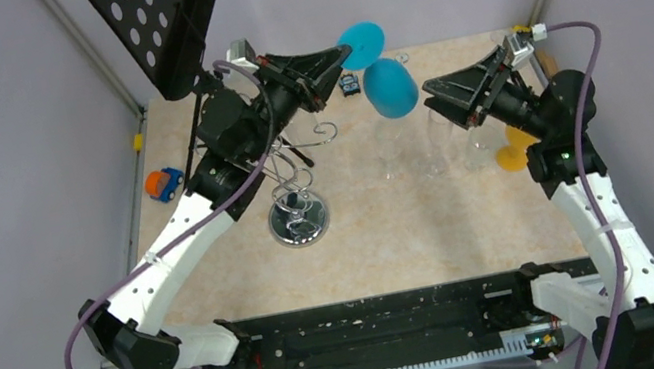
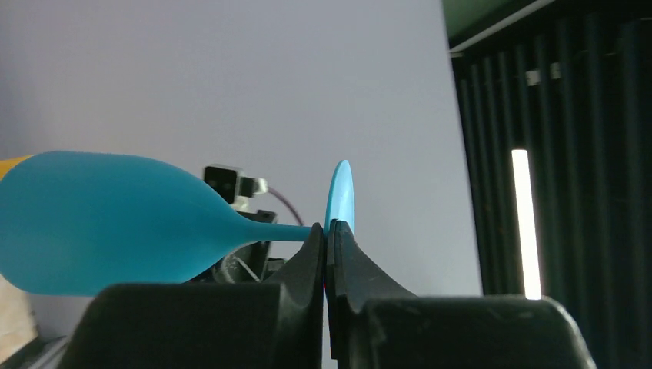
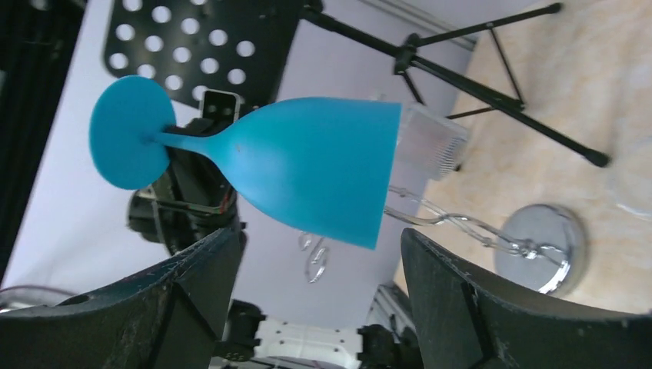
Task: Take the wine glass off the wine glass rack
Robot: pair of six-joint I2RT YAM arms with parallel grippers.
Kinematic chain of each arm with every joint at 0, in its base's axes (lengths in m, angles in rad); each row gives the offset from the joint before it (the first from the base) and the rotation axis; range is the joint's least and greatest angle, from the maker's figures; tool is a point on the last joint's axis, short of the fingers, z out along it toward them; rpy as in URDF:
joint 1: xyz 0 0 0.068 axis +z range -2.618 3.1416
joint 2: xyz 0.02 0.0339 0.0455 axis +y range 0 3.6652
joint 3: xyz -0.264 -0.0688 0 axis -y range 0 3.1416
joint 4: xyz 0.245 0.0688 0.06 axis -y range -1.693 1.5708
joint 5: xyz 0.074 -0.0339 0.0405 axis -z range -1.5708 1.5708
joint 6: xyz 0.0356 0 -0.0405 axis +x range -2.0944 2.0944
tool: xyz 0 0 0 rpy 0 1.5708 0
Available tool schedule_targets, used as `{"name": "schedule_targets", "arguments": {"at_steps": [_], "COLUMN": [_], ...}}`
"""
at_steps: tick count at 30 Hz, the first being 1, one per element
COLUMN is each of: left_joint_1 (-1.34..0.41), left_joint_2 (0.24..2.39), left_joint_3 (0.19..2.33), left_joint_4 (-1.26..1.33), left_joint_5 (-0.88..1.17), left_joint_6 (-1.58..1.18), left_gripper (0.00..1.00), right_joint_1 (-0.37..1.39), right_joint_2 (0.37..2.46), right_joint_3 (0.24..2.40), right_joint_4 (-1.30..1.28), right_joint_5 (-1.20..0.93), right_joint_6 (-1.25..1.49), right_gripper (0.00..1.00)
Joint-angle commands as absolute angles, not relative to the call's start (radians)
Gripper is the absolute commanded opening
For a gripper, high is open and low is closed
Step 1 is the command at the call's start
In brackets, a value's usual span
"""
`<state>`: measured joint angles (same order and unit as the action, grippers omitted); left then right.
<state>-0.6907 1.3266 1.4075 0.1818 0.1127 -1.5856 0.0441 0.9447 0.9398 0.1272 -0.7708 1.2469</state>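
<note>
Left jaws clamp the wine glass (image 1: 389,87) foot, right jaws spread beside it; wine glass rack (image 1: 299,220) apart

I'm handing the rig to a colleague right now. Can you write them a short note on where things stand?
Left gripper: shut on the stem of the blue wine glass, right by its foot; the glass is held in the air, upside down.
Right gripper: open, facing the bowl, not touching it.
Wine glass rack: standing on the table, apart from the glass.
Done: the glass is off the rack.
Left: probably handing it over to the right gripper.
</note>
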Motion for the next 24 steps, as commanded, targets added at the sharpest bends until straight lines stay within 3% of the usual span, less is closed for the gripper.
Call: {"name": "schedule_targets", "arguments": {"at_steps": [1, 8, 11, 21, 23, 24], "left_joint_1": [-0.701, -0.721, -0.728, -0.744, -0.743, -0.742], "left_joint_2": [1.325, 1.345, 1.348, 1.316, 1.315, 1.315], "left_joint_3": [1.434, 1.476, 1.461, 1.416, 1.423, 1.421], "left_joint_4": [0.399, 0.459, 0.501, 0.563, 0.54, 0.532], "left_joint_5": [0.151, 0.16, 0.165, 0.161, 0.178, 0.184], "left_joint_6": [-1.725, -1.751, -1.785, -1.805, -1.794, -1.787], "left_gripper": [0.0, 0.0, 0.0, 0.0, 0.11, 0.19], "right_joint_1": [0.083, 0.098, 0.099, 0.099, 0.099, 0.099], "right_joint_2": [0.914, 0.914, 0.932, 0.953, 0.955, 0.957], "right_joint_3": [0.924, 0.932, 0.942, 1.019, 1.037, 1.048], "right_joint_4": [0.487, 0.653, 0.806, 0.962, 0.943, 0.927], "right_joint_5": [-0.761, -0.736, -0.727, -0.691, -0.692, -0.694], "right_joint_6": [1.533, 1.637, 1.705, 1.72, 1.704, 1.692], "right_gripper": [0.79, 0.78, 0.72, 0.16, 0.02, 0.0]}}
